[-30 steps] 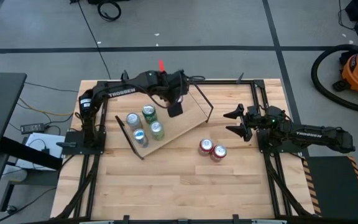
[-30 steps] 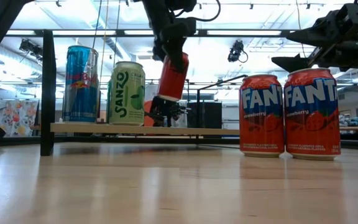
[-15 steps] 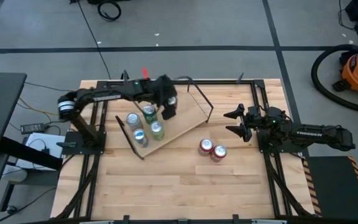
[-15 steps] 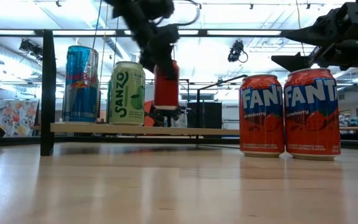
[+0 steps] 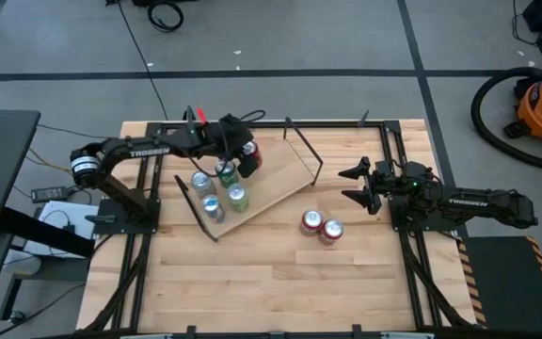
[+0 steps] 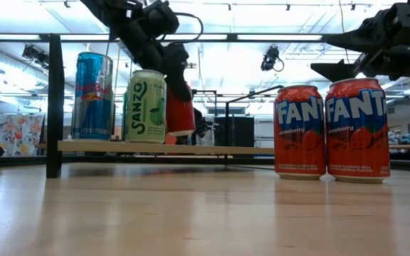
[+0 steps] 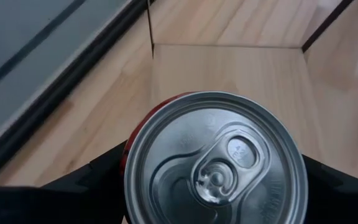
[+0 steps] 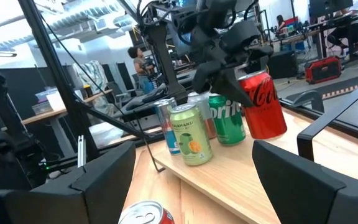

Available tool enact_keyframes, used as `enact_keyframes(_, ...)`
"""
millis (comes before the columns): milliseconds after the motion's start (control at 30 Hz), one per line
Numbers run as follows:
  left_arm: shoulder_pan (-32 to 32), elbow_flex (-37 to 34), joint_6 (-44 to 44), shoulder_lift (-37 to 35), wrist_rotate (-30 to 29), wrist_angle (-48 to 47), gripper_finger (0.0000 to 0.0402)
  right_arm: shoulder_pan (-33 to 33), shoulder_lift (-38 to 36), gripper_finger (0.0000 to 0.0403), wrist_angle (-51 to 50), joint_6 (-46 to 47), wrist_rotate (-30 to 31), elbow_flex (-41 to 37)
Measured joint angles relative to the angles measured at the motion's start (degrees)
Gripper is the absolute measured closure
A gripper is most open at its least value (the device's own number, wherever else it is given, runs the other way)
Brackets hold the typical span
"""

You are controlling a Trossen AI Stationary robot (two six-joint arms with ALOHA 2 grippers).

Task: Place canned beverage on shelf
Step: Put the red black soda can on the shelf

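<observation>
My left tool (image 5: 244, 156) pinches red aluminium cola can (image 8: 261, 104) (tilted) over light wood plank shelf (image 5: 276, 179) | right tool (image 5: 354, 185) spread, well apart from shelf

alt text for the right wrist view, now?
The left gripper holds a red Coca-Cola can, tilted, over the wooden shelf, beside a green Sprite can, a Sanzo can and a blue can. A red can top shows nearer.
</observation>
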Motion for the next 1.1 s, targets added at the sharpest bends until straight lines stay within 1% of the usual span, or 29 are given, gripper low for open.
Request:
enact_keyframes(100,0.0,-1.0,-0.9,0.0,0.2,-1.0,0.0092,0.0,0.0,0.0069,0.0,-0.1,0.0,0.0)
enact_keyframes(200,-0.3,-1.4,-0.9,0.0,0.0,0.4,0.0092,0.0,0.0,0.0069,0.1,-0.1,0.0,0.0)
enact_keyframes(467,-0.4,-3.1,-0.9,0.1,-0.7,-0.1,0.0092,0.0,0.0,0.0069,0.1,0.0,0.3,0.0)
enact_keyframes(800,-0.8,-3.2,-1.1,0.0,-0.9,-0.3,0.0091,0.0,0.0,0.0069,0.0,-0.1,0.5,0.0)
enact_keyframes(900,-1.1,-3.3,-1.1,0.0,-0.9,-0.4,0.0081,0.0,0.0,0.0069,0.0,-0.1,0.5,0.0)
enact_keyframes(1100,-1.1,-3.3,-1.2,0.0,-0.9,-0.4,0.0046,0.0,0.0,0.0069,0.0,-0.1,0.5,0.0)
